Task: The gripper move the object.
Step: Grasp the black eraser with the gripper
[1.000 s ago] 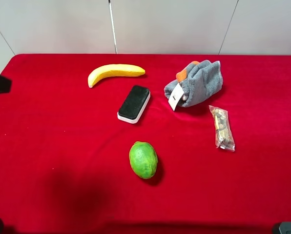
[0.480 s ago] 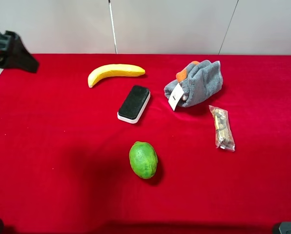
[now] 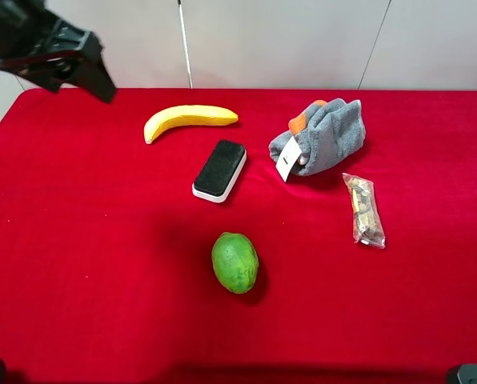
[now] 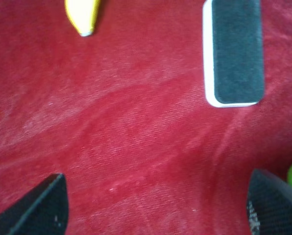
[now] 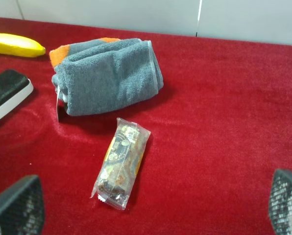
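The board eraser [image 3: 219, 170], black felt on a white base, lies flat near the middle of the red table [image 3: 78, 240], just in front of the banana. It also shows in the left wrist view [image 4: 235, 54] and at the edge of the right wrist view [image 5: 6, 93]. My left arm [image 3: 50, 44] hangs high over the table's back left corner, well apart from the eraser. The left gripper [image 4: 158, 210] is open and empty, its fingertips [image 4: 43, 205] wide apart. The right gripper [image 5: 151, 215] is open and empty, and is not seen in the exterior view.
A yellow banana [image 3: 189, 118] lies behind the eraser. A green fruit [image 3: 235, 262] sits in front of it. A grey cloth bundle [image 3: 318, 136] and a clear snack packet [image 3: 364, 210] lie to the right, both also in the right wrist view.
My left arm has moved from the table's left edge toward the back and to the right, over the back left corner. The objects on the table have not moved.
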